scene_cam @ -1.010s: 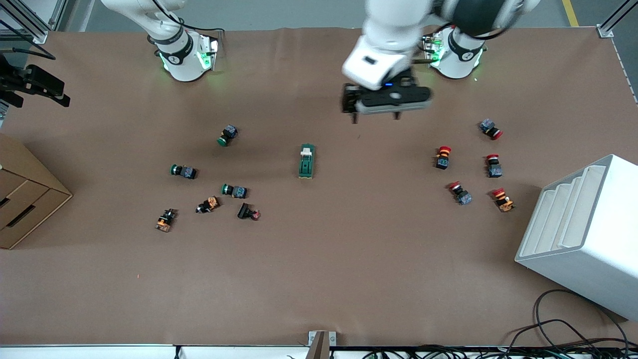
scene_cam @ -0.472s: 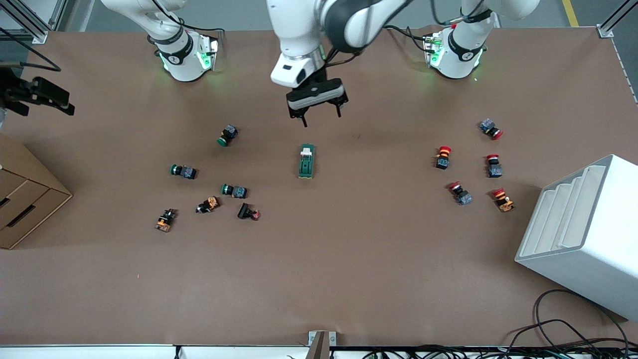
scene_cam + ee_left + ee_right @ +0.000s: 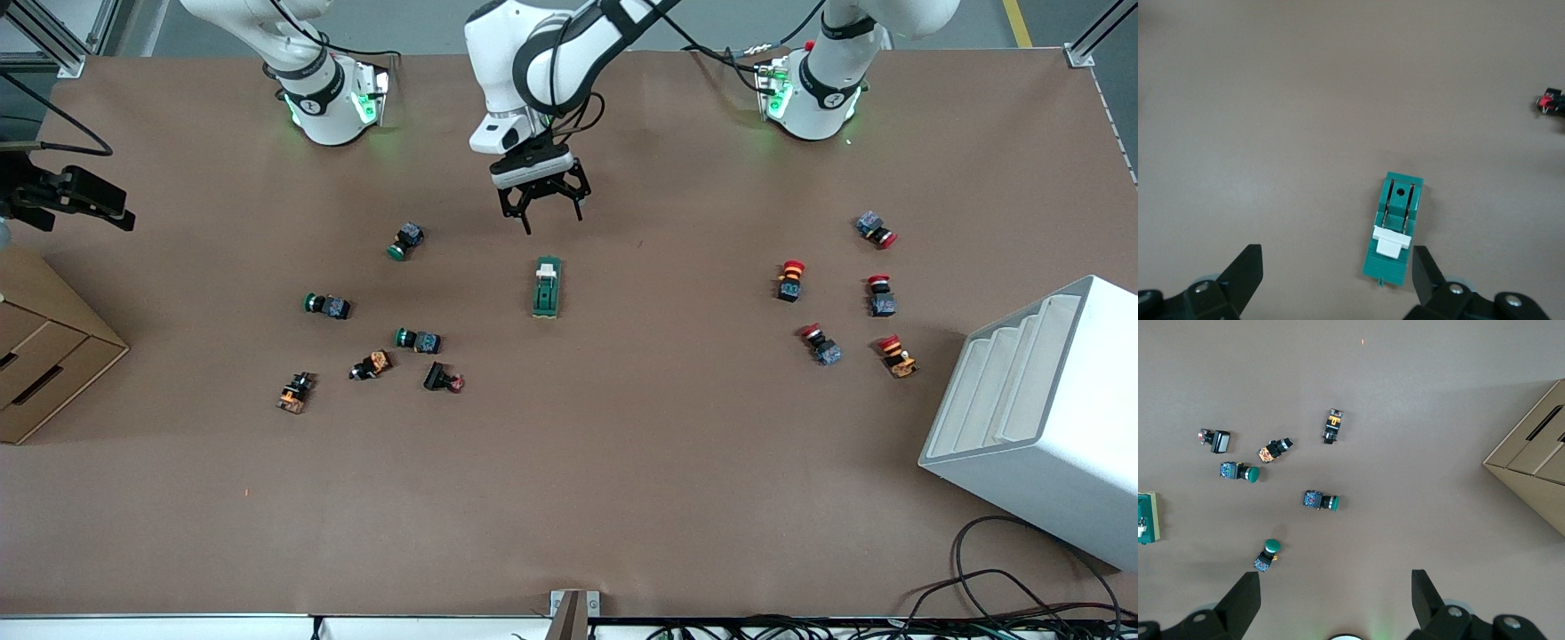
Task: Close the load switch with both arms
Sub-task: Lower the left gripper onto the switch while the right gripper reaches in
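The load switch point(image 3: 546, 287), a dark green block with a white lever at the end nearer the robots, lies flat at mid-table. My left gripper point(image 3: 542, 213) hangs open over the table just on the robots' side of the switch. In the left wrist view the switch point(image 3: 1395, 230) lies close to one fingertip point(image 3: 1423, 267) of the left gripper point(image 3: 1337, 270), off centre, and nothing is held. My right gripper point(image 3: 1335, 597) is open and empty, high over the table by its own base; it is at the left edge of the front view. The switch's edge shows in the right wrist view point(image 3: 1146, 518).
Green, orange and black push-buttons point(image 3: 418, 340) lie scattered toward the right arm's end. Red ones point(image 3: 789, 279) lie toward the left arm's end. A white stepped bin point(image 3: 1040, 409) stands at that end, and a cardboard box point(image 3: 44, 347) at the right arm's end. Cables point(image 3: 996, 587) trail at the front edge.
My left arm has swung from the left arm's side toward mid-table and come down, so its open gripper now hangs beside the switch. The switch has not moved.
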Action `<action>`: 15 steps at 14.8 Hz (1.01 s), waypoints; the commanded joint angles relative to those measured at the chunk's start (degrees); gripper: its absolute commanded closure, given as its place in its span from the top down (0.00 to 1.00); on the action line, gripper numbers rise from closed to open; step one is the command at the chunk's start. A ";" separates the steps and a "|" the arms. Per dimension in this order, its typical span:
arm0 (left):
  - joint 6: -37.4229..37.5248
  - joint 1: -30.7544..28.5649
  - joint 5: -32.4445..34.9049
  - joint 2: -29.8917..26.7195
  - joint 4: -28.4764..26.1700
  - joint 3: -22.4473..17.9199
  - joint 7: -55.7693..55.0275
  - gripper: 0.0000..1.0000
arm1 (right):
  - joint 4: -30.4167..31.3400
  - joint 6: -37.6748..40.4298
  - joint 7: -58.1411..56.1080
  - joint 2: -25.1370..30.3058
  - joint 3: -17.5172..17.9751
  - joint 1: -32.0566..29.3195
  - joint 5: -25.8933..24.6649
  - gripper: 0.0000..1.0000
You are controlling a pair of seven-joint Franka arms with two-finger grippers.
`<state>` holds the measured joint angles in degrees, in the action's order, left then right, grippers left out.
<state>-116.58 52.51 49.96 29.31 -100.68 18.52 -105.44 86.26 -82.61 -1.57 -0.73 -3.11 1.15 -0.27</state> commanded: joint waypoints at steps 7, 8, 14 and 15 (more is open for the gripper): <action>-2.34 3.47 31.06 10.94 -3.12 -0.24 -32.01 0.98 | 3.29 -4.57 34.74 -3.13 0.48 12.98 1.14 1.00; -2.34 3.39 33.33 11.82 -3.03 -0.24 -32.19 0.98 | 4.17 -5.63 40.18 -3.92 0.48 15.79 1.32 1.00; -2.87 2.86 45.30 14.90 -4.87 -0.42 -36.32 0.98 | 11.54 -15.45 62.87 -7.70 0.48 28.45 1.41 1.00; -2.87 2.86 46.09 14.90 -5.23 -0.59 -36.24 0.98 | 13.74 -18.18 66.83 -8.14 0.48 30.82 1.41 1.00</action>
<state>-118.97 55.48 93.50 44.38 -104.89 18.26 -140.91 94.74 -96.24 58.09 -9.73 -1.94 27.77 0.97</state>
